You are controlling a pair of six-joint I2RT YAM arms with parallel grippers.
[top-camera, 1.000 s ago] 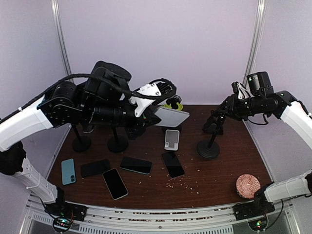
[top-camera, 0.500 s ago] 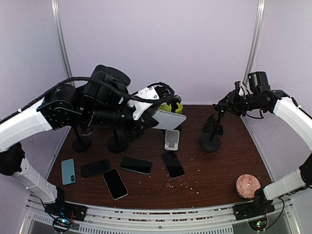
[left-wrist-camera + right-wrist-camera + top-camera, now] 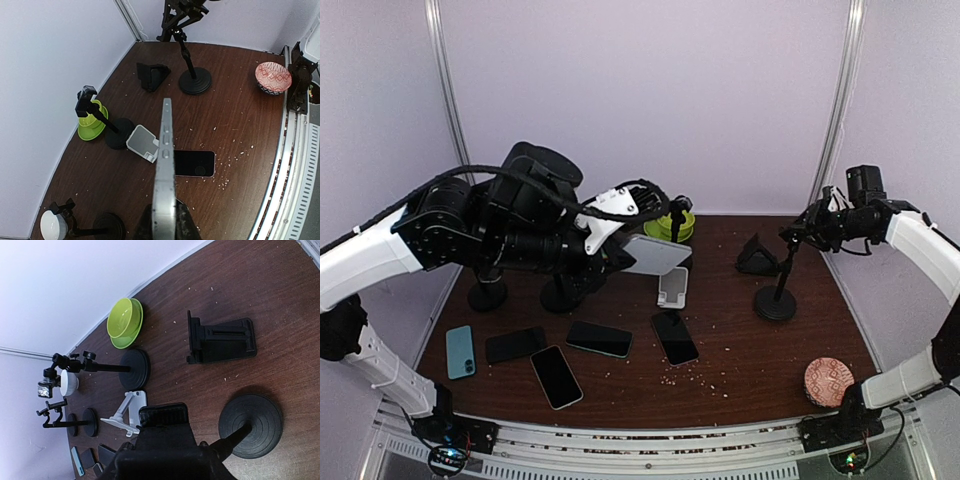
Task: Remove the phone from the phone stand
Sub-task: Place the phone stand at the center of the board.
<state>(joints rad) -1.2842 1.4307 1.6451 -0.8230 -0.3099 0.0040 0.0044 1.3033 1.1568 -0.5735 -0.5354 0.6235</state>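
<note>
the silver phone (image 3: pixel 658 256) is clear of its stand, held edge-on in the air over the middle of the tabletop (image 3: pixel 750 375), just above the small white stand (image 3: pixel 672 288). the left gripper (image 3: pixel 163 216) has its fingers clamped on the phone's near end. the right gripper (image 3: pixel 802 232) looks closed on the head of the black pole stand (image 3: pixel 776 303) at the right. to finish well, lower the phone flat onto bare wood right of the dark phones (image 3: pixel 675 338) before letting go.
</note>
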